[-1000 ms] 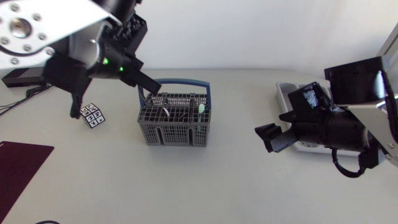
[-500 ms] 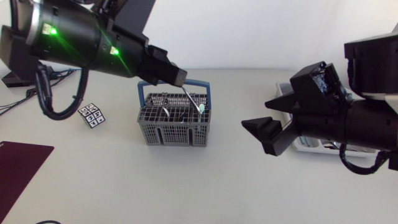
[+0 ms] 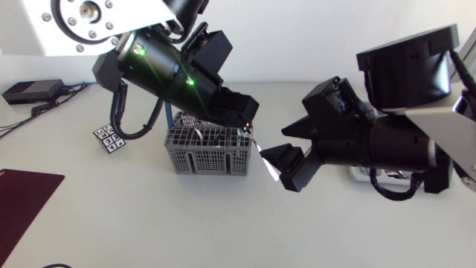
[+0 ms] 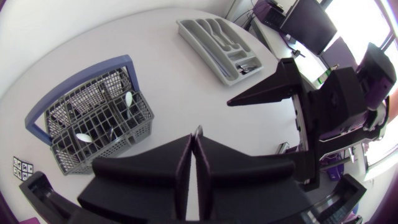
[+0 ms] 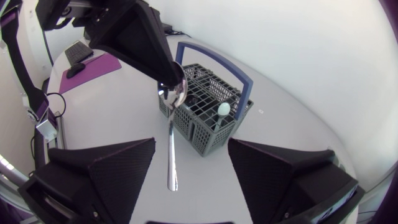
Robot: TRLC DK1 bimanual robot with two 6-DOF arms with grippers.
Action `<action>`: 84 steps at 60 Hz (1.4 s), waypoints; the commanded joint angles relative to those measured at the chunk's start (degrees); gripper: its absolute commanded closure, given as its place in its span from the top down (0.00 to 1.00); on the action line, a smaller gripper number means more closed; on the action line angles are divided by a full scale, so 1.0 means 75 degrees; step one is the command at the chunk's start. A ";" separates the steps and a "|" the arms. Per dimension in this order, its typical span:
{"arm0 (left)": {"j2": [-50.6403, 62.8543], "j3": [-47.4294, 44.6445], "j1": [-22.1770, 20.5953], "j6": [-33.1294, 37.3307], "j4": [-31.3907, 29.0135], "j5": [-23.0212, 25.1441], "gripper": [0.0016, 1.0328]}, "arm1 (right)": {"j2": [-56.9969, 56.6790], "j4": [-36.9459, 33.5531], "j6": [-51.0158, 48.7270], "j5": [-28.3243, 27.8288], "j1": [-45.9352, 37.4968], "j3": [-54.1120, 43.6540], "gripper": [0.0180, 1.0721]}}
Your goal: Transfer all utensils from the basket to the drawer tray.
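Note:
My left gripper [image 3: 245, 125] is shut on the bowl end of a metal spoon [image 5: 172, 143], held in the air just right of the grey basket [image 3: 207, 152] with the blue handle. The spoon's handle hangs between the spread fingers of my right gripper [image 5: 191, 143], which is open and touches nothing. In the head view the right gripper [image 3: 274, 145] sits right beside the spoon [image 3: 256, 145]. In the basket [image 4: 87, 118] several utensils remain, among them a pale spoon [image 5: 222, 110]. The grey drawer tray [image 4: 224, 43] lies further right, mostly hidden behind my right arm in the head view.
A small black-and-white cube lies left of the basket. A dark red mat [image 3: 22, 195] covers the front left corner, and a black box [image 3: 30, 91] with cables sits at the back left.
My left gripper has lifted the spoon out of the basket and carried it right. My right arm has swung left to meet it, and its fingers have narrowed a little around the handle.

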 commanded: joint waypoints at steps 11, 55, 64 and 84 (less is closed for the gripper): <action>0.0306 0.0460 0.0059 -0.0232 -0.0170 0.0372 0.05 | 0.0510 0.0430 -0.0075 -0.0026 0.0210 0.0247 0.61; 0.0166 0.0414 0.0082 -0.0232 -0.0170 0.0454 0.46 | 0.0698 0.0571 -0.0509 -0.0401 0.0233 0.0024 0.08; 0.0037 0.0449 0.0199 -0.0232 -0.0170 0.0454 0.63 | 0.0686 0.0407 -0.0626 -0.0624 0.0198 -0.0082 0.08; -0.0245 0.0332 0.0797 0.0108 -0.0334 0.0208 0.63 | 0.0768 0.0219 -0.0943 -0.1011 -0.0083 -0.0386 0.16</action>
